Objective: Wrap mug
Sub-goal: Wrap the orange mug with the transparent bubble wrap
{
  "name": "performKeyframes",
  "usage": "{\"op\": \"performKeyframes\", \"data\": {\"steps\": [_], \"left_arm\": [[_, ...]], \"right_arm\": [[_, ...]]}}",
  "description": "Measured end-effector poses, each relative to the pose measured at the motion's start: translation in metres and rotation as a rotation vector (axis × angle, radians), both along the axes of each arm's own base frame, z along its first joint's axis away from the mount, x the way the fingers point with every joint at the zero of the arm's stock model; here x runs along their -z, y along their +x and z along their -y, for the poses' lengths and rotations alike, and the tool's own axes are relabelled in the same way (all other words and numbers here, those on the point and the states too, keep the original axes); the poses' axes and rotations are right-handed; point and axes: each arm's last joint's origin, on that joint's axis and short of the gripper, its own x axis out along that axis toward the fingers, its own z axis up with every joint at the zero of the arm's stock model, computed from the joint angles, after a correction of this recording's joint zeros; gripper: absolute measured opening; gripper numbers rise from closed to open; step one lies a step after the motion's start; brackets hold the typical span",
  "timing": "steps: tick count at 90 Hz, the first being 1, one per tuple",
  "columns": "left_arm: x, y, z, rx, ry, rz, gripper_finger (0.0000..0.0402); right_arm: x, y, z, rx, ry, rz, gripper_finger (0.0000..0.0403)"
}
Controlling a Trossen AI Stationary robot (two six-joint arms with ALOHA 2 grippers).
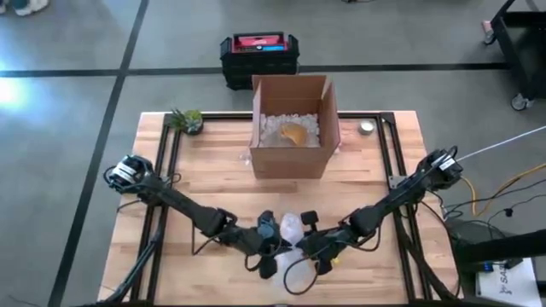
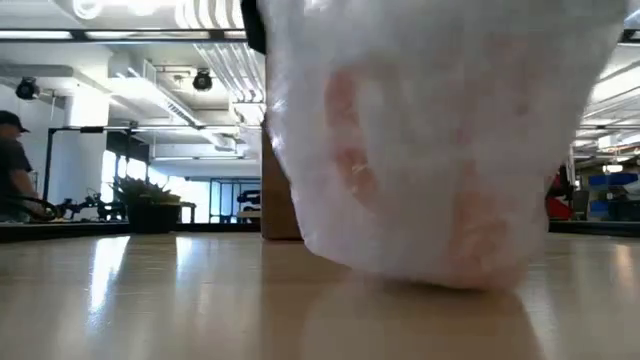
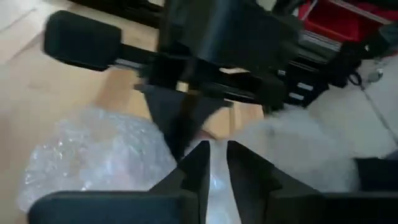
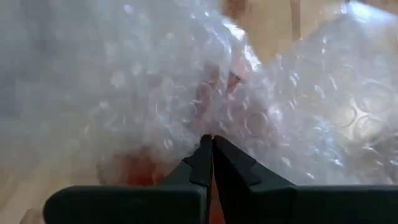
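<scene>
A mug wrapped in clear bubble wrap (image 1: 292, 227) stands on the wooden table (image 1: 213, 170), near its front edge at the middle. In the low view the bundle (image 2: 440, 140) fills much of the middle and right of the frame and the pinkish mug (image 2: 470, 215) shows through the wrap. Its bottom rests on the table. My left gripper (image 1: 273, 232) is at the bundle's left and my right gripper (image 1: 309, 225) is at its right. Both are shut on the wrap. The mug's handle and rim are hidden under the wrap. My left gripper (image 3: 217, 152) pinches a strip of bubble wrap (image 3: 217, 177) between its two fingers, coming low from the table's left. One layer or several, I cannot tell. The wrap spreads loose (image 3: 93, 155) beside the fingers. My right gripper (image 4: 211, 142) pinches a gathered fold of bubble wrap (image 4: 214, 124) between its fingertips, coming low from the table's right. The reddish mug (image 4: 143, 168) shows through the wrap just beyond the fingers. The bundle sits on the table.
An open cardboard box (image 1: 292, 128) with white packing peanuts and an orange thing inside stands at the far middle. A small potted plant (image 1: 188, 119) sits at the far left and a small round thing (image 1: 367, 128) at the far right. Black rails (image 1: 171, 162) run along the table's sides.
</scene>
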Motion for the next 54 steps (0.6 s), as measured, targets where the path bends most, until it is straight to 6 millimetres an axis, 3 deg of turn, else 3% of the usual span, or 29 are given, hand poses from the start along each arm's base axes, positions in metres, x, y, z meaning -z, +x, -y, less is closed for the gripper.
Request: {"op": "performKeyframes", "data": {"steps": [19,32,43,54], "left_arm": [[0.037,0.010,0.000,-0.012,-0.016,-0.104,0.0021],[0.041,0.012,0.001,-0.013,-0.016,-0.108,0.0020],[0.041,0.012,0.001,-0.013,-0.015,-0.109,0.0020],[0.040,0.013,0.002,-0.012,-0.016,-0.108,0.0020]], "right_arm": [[-0.017,0.004,-0.002,0.006,-0.048,-0.081,0.0000],[-0.046,0.007,-0.005,0.000,-0.106,-0.170,0.0000],[-0.068,0.012,-0.015,-0.043,-0.092,-0.117,0.0000],[-0.065,0.021,-0.024,-0.116,-0.030,-0.075,0.0000]]}}
